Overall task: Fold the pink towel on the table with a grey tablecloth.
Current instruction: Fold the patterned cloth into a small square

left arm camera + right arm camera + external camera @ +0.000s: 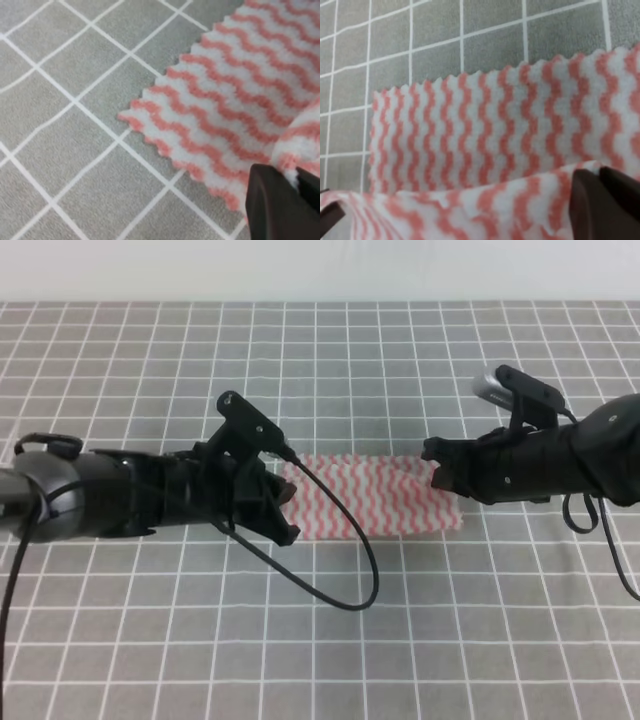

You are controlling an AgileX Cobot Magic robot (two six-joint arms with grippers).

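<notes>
On the table with a grey tablecloth (330, 370), the left gripper (283, 508) sits low at the left end of the pink towel (375, 508), its fingers (280, 207) pinching a raised fold of the cloth's near edge. The towel lies as a long folded strip near the table's middle, between the two arms. At its right end the right gripper (436, 468) has its fingers (600, 210) pressed together on a lifted edge of the cloth.
</notes>
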